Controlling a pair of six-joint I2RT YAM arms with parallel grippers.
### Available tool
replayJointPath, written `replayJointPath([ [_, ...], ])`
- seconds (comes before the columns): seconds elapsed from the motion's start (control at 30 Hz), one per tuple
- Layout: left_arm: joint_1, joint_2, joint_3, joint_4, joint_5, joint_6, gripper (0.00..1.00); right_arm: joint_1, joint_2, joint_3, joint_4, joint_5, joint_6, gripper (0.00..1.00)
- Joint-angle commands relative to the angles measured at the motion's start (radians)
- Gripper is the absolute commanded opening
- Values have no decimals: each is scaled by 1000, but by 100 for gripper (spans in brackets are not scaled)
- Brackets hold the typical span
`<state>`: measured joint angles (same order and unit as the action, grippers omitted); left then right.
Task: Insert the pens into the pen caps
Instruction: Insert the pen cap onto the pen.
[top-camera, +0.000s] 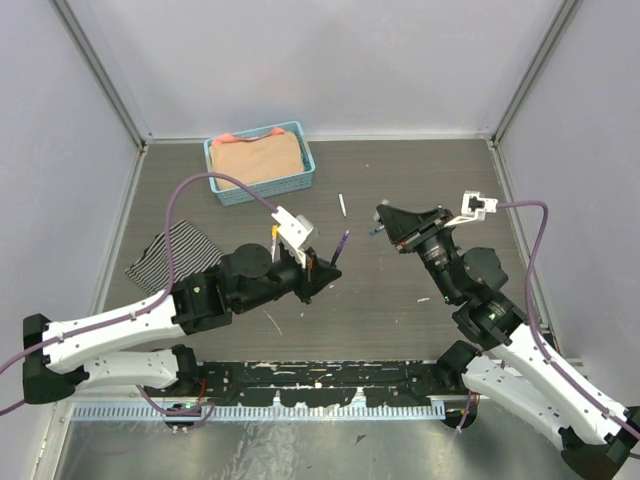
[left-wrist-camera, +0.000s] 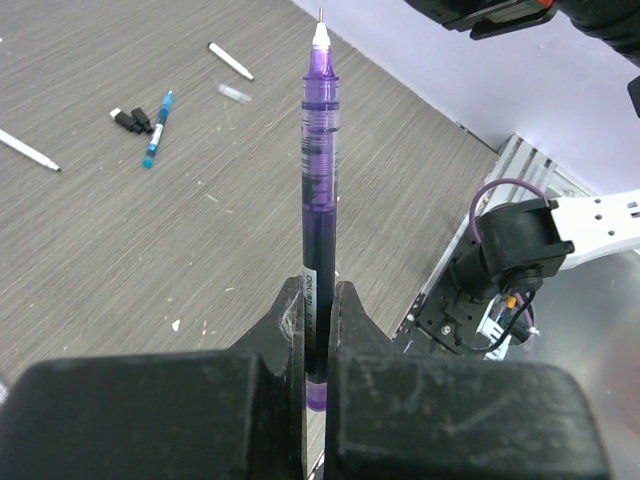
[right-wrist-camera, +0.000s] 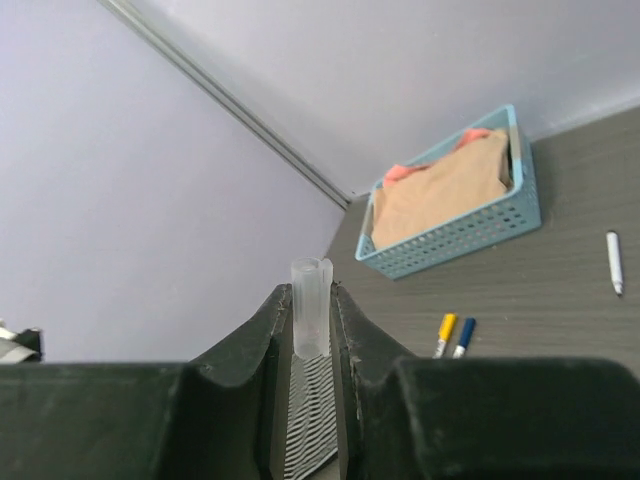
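My left gripper (left-wrist-camera: 318, 292) is shut on the lower end of a purple pen (left-wrist-camera: 320, 190), whose fine uncapped tip points up and away. In the top view this pen (top-camera: 340, 246) sticks out of the left gripper (top-camera: 324, 272) toward the table's middle. My right gripper (right-wrist-camera: 311, 292) is shut on a short clear pen cap (right-wrist-camera: 311, 322), open end outward; in the top view the gripper (top-camera: 382, 214) is raised right of centre, apart from the purple pen. A white pen (top-camera: 342, 205) lies between them. A blue pen (left-wrist-camera: 157, 130), black caps (left-wrist-camera: 130, 118) and a clear cap (left-wrist-camera: 232, 92) lie on the table.
A blue basket (top-camera: 230, 197) holding tan and pink cloth stands at the back left. A striped cloth (top-camera: 175, 255) lies at the left. Yellow-capped (right-wrist-camera: 445, 333) and blue-capped (right-wrist-camera: 464, 336) pens lie side by side near the left arm. Another white pen (left-wrist-camera: 28, 150) lies apart.
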<state>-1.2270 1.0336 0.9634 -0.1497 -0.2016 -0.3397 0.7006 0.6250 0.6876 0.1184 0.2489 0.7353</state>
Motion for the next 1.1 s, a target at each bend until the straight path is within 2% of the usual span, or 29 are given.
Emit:
replayJointPath([
  [0.0,-5,23,30,93,33,20,0,0,-21,62,89,-40,-32,0],
  [0.37,-7,84,72,107,75,13,0,0,-37,99,74,-150,-55,0],
  [1.07,-7,85,74,120,65,16,0,-1,-8,117,30,-214,-66,0],
])
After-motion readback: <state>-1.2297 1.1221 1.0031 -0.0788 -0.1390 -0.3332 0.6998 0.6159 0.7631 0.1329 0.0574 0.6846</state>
